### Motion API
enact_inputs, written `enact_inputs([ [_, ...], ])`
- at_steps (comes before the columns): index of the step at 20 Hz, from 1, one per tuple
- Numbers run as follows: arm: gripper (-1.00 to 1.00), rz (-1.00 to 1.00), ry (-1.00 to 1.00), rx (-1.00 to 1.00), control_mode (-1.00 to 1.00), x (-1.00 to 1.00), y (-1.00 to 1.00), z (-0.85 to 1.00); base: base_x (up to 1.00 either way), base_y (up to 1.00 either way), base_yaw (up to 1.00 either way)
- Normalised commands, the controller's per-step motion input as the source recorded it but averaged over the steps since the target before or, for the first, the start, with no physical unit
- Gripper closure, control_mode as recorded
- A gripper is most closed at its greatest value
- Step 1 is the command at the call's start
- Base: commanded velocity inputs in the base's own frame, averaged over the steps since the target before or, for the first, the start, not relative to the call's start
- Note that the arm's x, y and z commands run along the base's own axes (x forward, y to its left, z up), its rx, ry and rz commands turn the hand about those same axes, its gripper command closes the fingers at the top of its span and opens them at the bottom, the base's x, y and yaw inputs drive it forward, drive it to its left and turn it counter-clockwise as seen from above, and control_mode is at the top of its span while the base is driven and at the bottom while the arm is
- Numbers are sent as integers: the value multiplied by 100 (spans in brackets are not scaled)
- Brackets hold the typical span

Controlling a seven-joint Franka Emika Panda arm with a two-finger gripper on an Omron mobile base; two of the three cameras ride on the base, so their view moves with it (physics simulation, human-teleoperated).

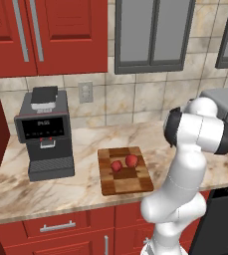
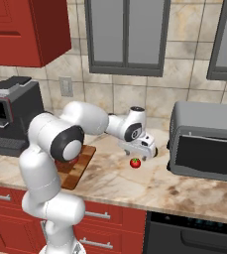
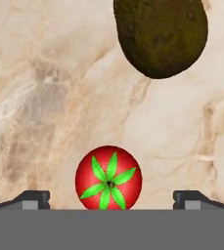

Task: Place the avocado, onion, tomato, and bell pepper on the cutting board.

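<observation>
The tomato [image 3: 108, 178], bright red with a green star stem, lies on the marble counter between my open gripper's [image 3: 111, 200] two dark fingertips [image 3: 33, 199], untouched. In the right base view the gripper [image 2: 137, 155] hovers just above the tomato [image 2: 135, 162]. The dark olive avocado [image 3: 160, 34] lies on the counter a little beyond the tomato. The checkered wooden cutting board [image 1: 125, 184] sits left of the arm and carries two plain reddish round items [image 1: 116, 166] [image 1: 131, 160]. I cannot tell which is the onion and which the bell pepper.
A black coffee machine [image 1: 45, 134] stands left of the board. A grey toaster oven [image 2: 206, 141] stands on the counter right of the tomato. My own arm [image 2: 60, 139] hides part of the board [image 2: 83, 166] in the right base view.
</observation>
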Motion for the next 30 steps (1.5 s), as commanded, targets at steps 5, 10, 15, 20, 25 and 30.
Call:
enact_inputs([
  [5,-100,0,4,0,-100,0,0,-21,0,0,0],
  [10,-100,0,4,0,-100,0,0,-24,0,0,0],
  [15,-100,0,6,0,-100,1,0,-26,0,0,0],
  [20,100,0,6,0,-100,2,0,-22,0,0,0],
  [25,100,0,-1,1,-100,0,0,7,0,0,0],
  [30,100,5,-13,3,-100,-5,7,80,0,0,0],
])
